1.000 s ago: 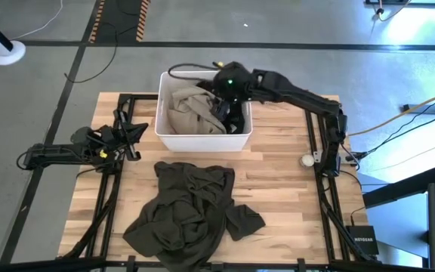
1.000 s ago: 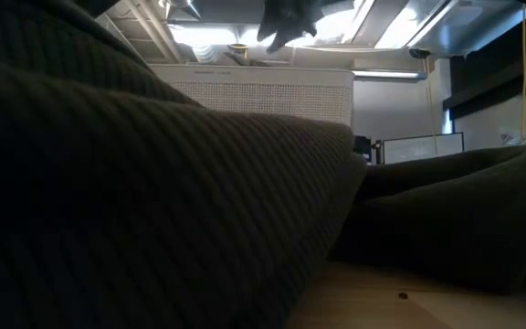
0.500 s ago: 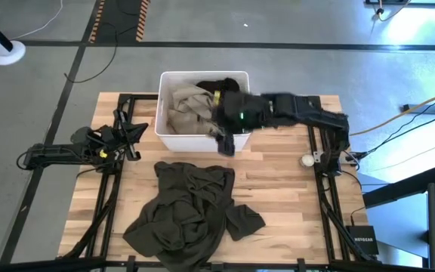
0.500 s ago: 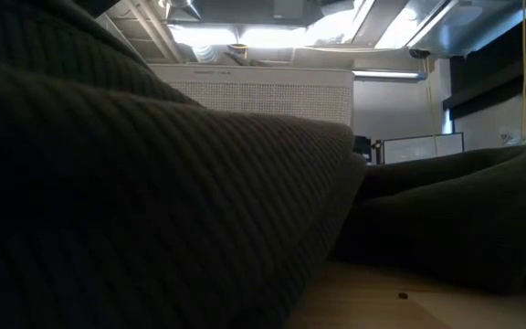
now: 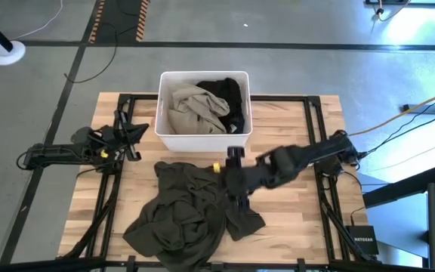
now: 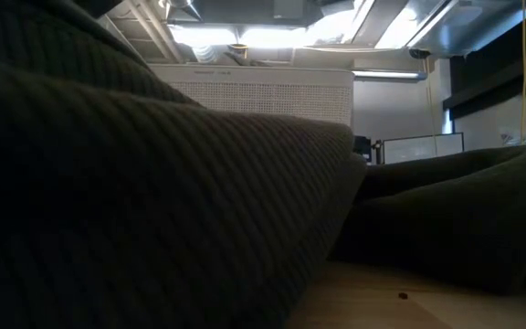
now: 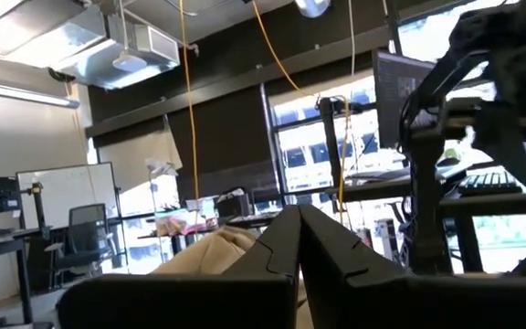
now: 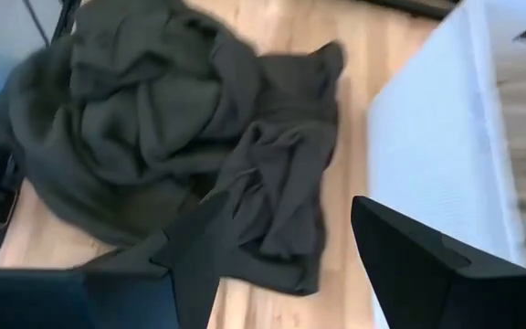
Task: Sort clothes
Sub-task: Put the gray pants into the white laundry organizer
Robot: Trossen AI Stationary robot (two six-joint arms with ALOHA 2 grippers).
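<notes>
Nearest the front edge of the wooden slatted tabletop (image 5: 285,219) lies the crumpled dark olive-green fabric garment (image 5: 189,205), spread in a loose heap whose longer axis runs from the front-left corner up toward the bin, with a smaller flap trailing off at its right side. The low view is filled across its left and lower part by this same ribbed dark cloth, so it adds little. Directly above the garment's upper right edge hangs the right hand (image 5: 232,175), reaching in from the right side of the tabletop; in the right wrist view its two dark fingers (image 8: 427,265) stand wide apart with nothing between them, and the olive cloth lies spread beneath and ahead of them. The hand is judged to be empty and above the cloth, not yet touching it. The garment lies below and toward the front-left of this hand, so the coming move would appear to be a descent onto the near fold. The right arm is plainly the nearer of the two. The left hand (image 5: 131,136) waits at the left edge of the tabletop, well apart from the heap, its fingers closed together and holding nothing. Farther back, the white rectangular plastic bin (image 5: 202,142) stands at the rear centre, holding a beige-khaki fabric garment (image 5: 191,109) on its left side and a black fabric garment (image 5: 229,98) on its right.
</notes>
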